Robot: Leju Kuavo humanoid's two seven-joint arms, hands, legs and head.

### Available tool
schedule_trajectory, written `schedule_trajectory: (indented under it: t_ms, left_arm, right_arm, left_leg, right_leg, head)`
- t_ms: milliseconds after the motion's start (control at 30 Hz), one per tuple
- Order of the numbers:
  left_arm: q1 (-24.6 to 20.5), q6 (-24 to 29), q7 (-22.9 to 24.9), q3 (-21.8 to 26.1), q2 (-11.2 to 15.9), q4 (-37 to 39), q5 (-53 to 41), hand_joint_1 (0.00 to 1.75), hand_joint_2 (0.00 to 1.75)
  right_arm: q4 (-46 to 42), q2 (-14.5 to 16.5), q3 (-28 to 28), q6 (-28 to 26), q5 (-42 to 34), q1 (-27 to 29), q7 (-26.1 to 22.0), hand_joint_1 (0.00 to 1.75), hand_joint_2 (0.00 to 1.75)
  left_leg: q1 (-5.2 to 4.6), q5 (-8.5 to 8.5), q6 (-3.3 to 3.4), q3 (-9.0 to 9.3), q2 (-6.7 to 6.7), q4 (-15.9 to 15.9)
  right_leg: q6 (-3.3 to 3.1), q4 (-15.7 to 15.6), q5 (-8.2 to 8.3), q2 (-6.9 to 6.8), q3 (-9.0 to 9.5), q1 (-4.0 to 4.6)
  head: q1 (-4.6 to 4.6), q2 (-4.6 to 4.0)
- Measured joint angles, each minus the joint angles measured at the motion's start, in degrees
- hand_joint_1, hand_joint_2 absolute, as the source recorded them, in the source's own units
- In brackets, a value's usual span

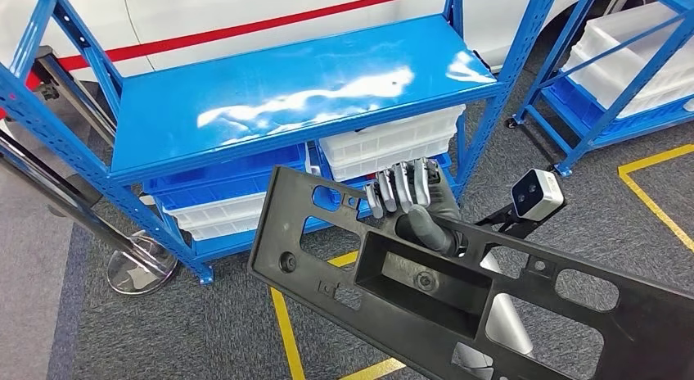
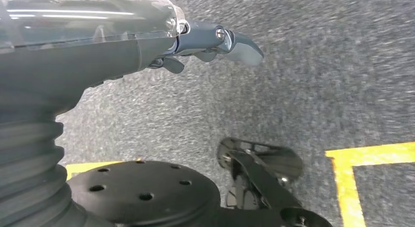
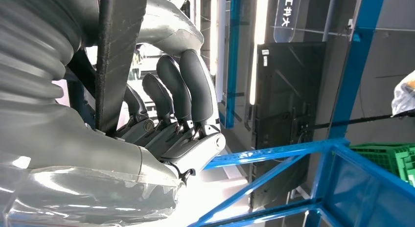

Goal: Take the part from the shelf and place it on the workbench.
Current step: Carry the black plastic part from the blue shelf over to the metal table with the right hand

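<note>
- The right hand (image 1: 413,201) grips the part (image 1: 425,291), a long black plastic panel with rectangular cut-outs and a deep box-shaped recess.
- In the head view its fingers (image 1: 398,186) curl over the panel's upper edge while the thumb presses on the near face, just above the recess.
- The part is held in the air in front of the robot, clear of the shelf (image 1: 270,93). It slants from its upper left end down toward the lower right corner of the head view.
- In the right wrist view the right hand (image 3: 181,119) shows its dark fingers folded around the thin edge of the part (image 3: 117,51), seen end-on as a dark strip.
- The left hand (image 2: 215,43) hangs over the grey carpeted floor (image 2: 318,80). Its fingers are stretched out, only slightly bent, and nothing is in them.
- The shelf is a blue metal rack whose top board is bare and glossy. White bins (image 1: 393,142) and blue bins (image 1: 221,171) sit on the level below.
- A second blue rack (image 1: 622,69) holding white bins stands to the right, well apart from the first.
- Yellow tape lines (image 1: 286,331) mark the floor under the part.
- A chrome post base (image 1: 139,269) rests on the floor beside the shelf's left leg.
</note>
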Motion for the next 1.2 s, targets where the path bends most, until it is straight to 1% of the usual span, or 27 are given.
schedule_trajectory:
  t_ms: [33,67,100,133,167,200,267,300,333,400,433,467,500,533,600,633,667,767,800,867,933,967,1000,1033,1100,1133,1200]
  left_arm:
    - [0.0,0.0,0.0,0.0,0.0,0.0,0.0,0.00,1.75]
    - [0.0,0.0,0.0,0.0,0.0,0.0,-0.1,0.00,1.75]
    - [0.0,0.1,-0.1,0.0,0.0,0.0,-0.1,0.00,1.75]
    - [0.0,0.2,-0.1,0.0,0.0,0.0,-0.1,0.00,1.75]
    - [0.0,0.3,-0.2,0.0,0.0,0.0,-0.1,0.00,1.75]
    - [0.0,0.4,-0.3,0.0,0.0,0.0,-0.1,0.00,1.75]
    - [0.0,0.5,-0.4,0.0,0.0,0.0,-0.1,0.00,1.75]
    - [0.0,0.5,-0.4,0.0,0.0,0.0,-0.1,0.00,1.75]
    - [0.0,0.5,-0.4,0.0,0.0,0.0,-0.1,0.00,1.75]
    - [0.0,0.6,-0.4,0.0,-0.1,0.0,-0.1,0.00,1.75]
    - [0.0,0.6,-0.4,0.0,-0.1,0.0,-0.1,0.00,1.75]
    - [0.1,0.6,-0.4,0.0,-0.1,0.0,0.0,0.00,1.75]
    - [0.1,0.7,-0.4,0.0,-0.2,0.0,0.0,0.00,1.75]
    - [0.1,0.7,-0.4,0.0,-0.2,0.0,0.0,0.00,1.75]
    - [0.0,0.7,-0.4,0.0,-0.3,0.0,0.1,0.00,1.75]
    - [0.0,0.7,-0.4,0.0,-0.3,0.0,0.1,0.00,1.75]
    - [0.0,0.7,-0.5,0.0,-0.3,0.0,0.1,0.00,1.75]
    - [0.0,0.7,-1.0,0.0,-0.3,0.0,0.0,0.00,1.75]
    - [0.0,0.6,-1.2,0.0,-0.3,0.0,0.0,0.00,1.75]
    - [0.0,0.2,-1.3,0.0,-0.3,0.0,-0.1,0.00,1.75]
    - [0.1,-0.2,-1.3,0.0,-0.3,0.0,-0.1,0.00,1.75]
    - [0.1,-0.3,-1.3,0.0,-0.3,0.0,-0.1,0.00,1.75]
    - [0.1,-0.3,-1.3,0.0,-0.3,0.0,-0.1,0.00,1.75]
    - [0.1,-0.3,-1.3,0.0,-0.2,0.0,-0.2,0.00,1.75]
    - [0.1,-0.3,-1.3,0.0,-0.2,0.0,-0.2,0.00,1.75]
    - [0.1,-0.3,-1.3,0.0,-0.1,0.0,-0.2,0.00,1.75]
    - [0.1,-0.3,-1.2,0.0,-0.1,0.0,-0.2,0.00,1.75]
  right_arm:
    - [0.0,0.0,0.0,0.0,0.0,0.1,0.0,1.54,1.75]
    - [0.0,0.0,0.0,0.1,0.0,0.2,0.0,1.54,1.75]
    - [0.0,-0.1,0.0,0.1,-0.1,0.2,0.0,1.54,1.75]
    - [0.0,-0.1,0.0,0.2,-0.1,0.2,0.0,1.54,1.75]
    - [0.0,-0.1,-0.1,0.2,0.0,0.3,-0.1,1.54,1.75]
    - [0.0,-0.1,-0.1,0.1,0.0,0.4,-0.1,1.54,1.75]
    - [0.0,-0.2,-0.1,0.1,0.2,0.6,-0.1,1.54,1.75]
    - [0.0,-0.3,-0.1,0.1,0.3,0.7,-0.2,1.54,1.75]
    - [0.0,-0.3,-0.2,0.1,0.3,0.7,-0.2,1.54,1.75]
    - [0.0,-0.4,-0.3,0.1,0.3,1.0,-0.2,1.54,1.75]
    - [0.0,-0.5,-0.3,0.1,0.3,1.2,-0.2,1.54,1.75]
    - [0.0,-0.5,-0.4,0.1,0.3,1.3,-0.2,1.54,1.75]
    - [0.0,-0.6,-0.4,0.1,0.4,1.4,-0.2,1.54,1.75]
    - [0.0,-0.6,-0.4,0.0,0.4,1.5,-0.2,1.54,1.75]
    - [-0.1,-0.6,-0.4,-0.1,0.5,1.4,-0.2,1.54,1.75]
    - [-0.1,-0.6,-0.4,-0.1,0.5,1.4,-0.2,1.54,1.75]
    - [-0.2,-0.6,-0.4,-0.2,0.5,1.4,-0.2,1.54,1.75]
    - [-0.5,-0.7,-0.5,-0.2,0.6,1.7,-0.2,1.54,1.75]
    - [-0.7,-0.7,-0.5,-0.3,0.6,1.8,-0.2,1.54,1.75]
    - [-1.0,-0.7,-0.5,-0.5,0.7,1.9,-0.2,1.54,1.75]
    - [-1.1,-0.7,-0.5,-0.8,0.8,2.1,-0.3,1.54,1.75]
    - [-1.1,-0.7,-0.5,-0.9,1.0,2.3,-0.2,1.54,1.75]
    - [-1.2,-0.7,-0.5,-0.9,1.1,2.5,-0.2,1.54,1.75]
    - [-1.3,-0.7,-0.5,-0.9,1.2,2.6,-0.2,1.54,1.75]
    - [-1.8,-0.7,-0.6,-0.9,1.4,2.7,-0.2,1.54,1.75]
    - [-2.0,-0.7,-0.6,-0.9,1.5,2.7,-0.2,1.54,1.75]
    - [-2.2,-0.7,-0.7,-0.9,1.5,2.8,-0.1,1.54,1.75]
  left_leg:
    - [0.03,1.54,0.08,2.08,0.00,-2.5]
    - [0.03,2.91,0.28,4.80,-0.01,-6.3]
    - [-0.08,3.60,0.55,7.52,-0.03,-10.4]
    - [-0.21,3.76,0.84,9.50,-0.05,-13.7]
    - [-0.36,3.52,1.11,10.59,-0.07,-15.7]
    - [-0.51,3.34,1.35,10.86,-0.09,-16.4]
    - [-0.35,3.90,2.12,10.65,-0.04,-17.0]
    - [-0.24,4.31,2.60,10.53,0.03,-17.2]
    - [-0.13,4.74,3.08,10.34,0.13,-17.5]
    - [-0.17,5.31,3.61,9.63,0.27,-17.4]
    - [-0.20,5.53,3.69,9.25,0.28,-17.3]
    - [-0.20,5.67,3.69,8.93,0.28,-17.2]
    - [-0.19,5.76,3.65,8.69,0.27,-17.0]
    - [-0.18,5.76,3.57,8.53,0.24,-16.8]
    - [-0.29,5.55,3.22,8.25,0.19,-16.1]
    - [-0.40,5.45,2.95,8.00,0.16,-15.8]
    - [-0.50,5.39,2.66,7.74,0.16,-15.6]
    - [-0.52,5.27,1.81,7.31,0.19,-15.2]
    - [-0.47,4.62,1.51,6.99,0.17,-14.5]
    - [-0.24,1.59,0.93,4.90,0.10,-9.7]
    - [-0.02,-1.89,0.50,1.48,0.09,-2.0]
    - [0.06,-2.58,0.38,0.34,0.09,0.6]
    - [0.13,-2.14,0.34,0.15,0.09,1.1]
    - [0.19,-0.59,0.38,1.10,0.05,-0.8]
    - [0.29,3.35,0.67,4.89,-0.71,-8.6]
    - [0.29,4.63,0.83,6.54,-1.28,-12.1]
    - [0.21,5.01,1.05,7.72,-2.05,-15.0]
  right_leg:
    - [0.09,0.1,0.29,0.03,-0.47,0.00]
    - [0.24,0.2,0.55,0.07,-0.82,0.00]
    - [0.47,0.2,0.83,0.12,-1.11,0.05]
    - [0.78,0.3,1.12,0.12,-1.30,0.10]
    - [1.14,0.3,1.42,0.09,-1.43,0.13]
    - [1.52,0.2,1.72,0.05,-1.50,0.15]
    - [2.23,0.4,1.81,0.06,-1.66,0.10]
    - [2.50,1.3,1.01,0.11,-2.09,0.06]
    - [2.74,3.4,-0.59,0.17,-3.02,0.02]
    - [3.09,10.5,-4.87,0.23,-5.94,-0.11]
    - [3.25,14.0,-6.38,0.24,-7.22,-0.15]
    - [3.36,15.7,-6.82,0.23,-7.70,-0.18]
    - [3.41,15.4,-6.18,0.22,-7.08,-0.22]
    - [3.38,12.9,-4.69,0.21,-5.39,-0.29]
    - [3.14,5.3,-1.89,0.21,-0.95,-0.31]
    - [2.89,2.7,-1.31,0.23,0.44,-0.26]
    - [2.62,1.3,-1.26,0.27,1.03,-0.18]
    - [1.64,0.8,-1.23,0.35,0.79,-0.13]
    - [1.28,0.7,-1.09,0.32,0.79,-0.23]
    - [0.71,0.4,-0.85,0.22,0.72,-0.40]
    - [0.47,0.4,-0.76,0.18,0.50,-0.36]
    - [0.44,0.5,-0.73,0.20,0.44,-0.34]
    - [0.45,0.5,-0.71,0.33,0.40,-0.33]
    - [0.47,0.6,-0.70,0.54,0.40,-0.33]
    - [0.63,0.7,-0.65,1.09,0.41,-0.32]
    - [0.83,0.8,-0.56,1.38,0.29,-0.27]
    - [1.46,0.8,-0.19,1.92,-0.15,-0.23]
  head:
    - [-0.01,0.00]
    - [-0.01,0.00]
    - [-0.01,0.00]
    - [0.00,0.00]
    - [0.02,0.00]
    - [0.03,0.00]
    - [0.08,0.00]
    - [0.11,0.00]
    - [0.14,0.00]
    - [0.18,0.00]
    - [0.18,0.00]
    - [0.18,0.00]
    - [0.18,0.00]
    - [0.18,0.00]
    - [0.19,0.00]
    - [0.17,0.00]
    - [0.16,0.00]
    - [0.14,0.00]
    - [0.12,0.00]
    - [0.08,0.00]
    - [0.06,0.00]
    - [0.06,0.00]
    - [0.06,0.00]
    - [0.05,0.00]
    - [0.06,0.00]
    - [0.07,0.00]
    - [0.11,0.00]
